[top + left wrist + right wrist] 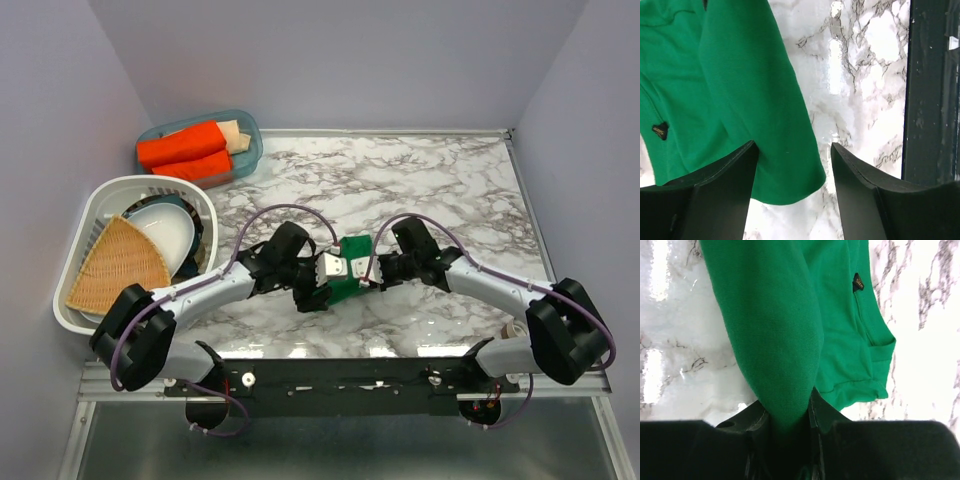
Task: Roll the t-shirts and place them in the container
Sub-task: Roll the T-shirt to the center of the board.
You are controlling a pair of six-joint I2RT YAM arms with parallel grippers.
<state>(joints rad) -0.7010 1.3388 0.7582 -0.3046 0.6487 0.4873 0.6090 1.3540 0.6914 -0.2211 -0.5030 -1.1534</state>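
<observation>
A green t-shirt [352, 266] lies folded and partly rolled on the marble table, between both grippers. My left gripper [322, 283] is open; in the left wrist view the t-shirt's rolled end [747, 100] lies between and beyond its spread fingers [720, 195], not pinched. My right gripper [367, 270] is shut on a thick fold of the t-shirt [775, 335], which runs down between its fingers [742, 425]. A small dark label [857, 282] shows on the cloth.
A blue tub [246, 145] at the back left holds rolled orange cloth [185, 152]. A white basket [100, 200] at the left holds a bowl and a woven fan-shaped mat [118, 266]. The table's near edge rail [340, 372] lies in front of the grippers.
</observation>
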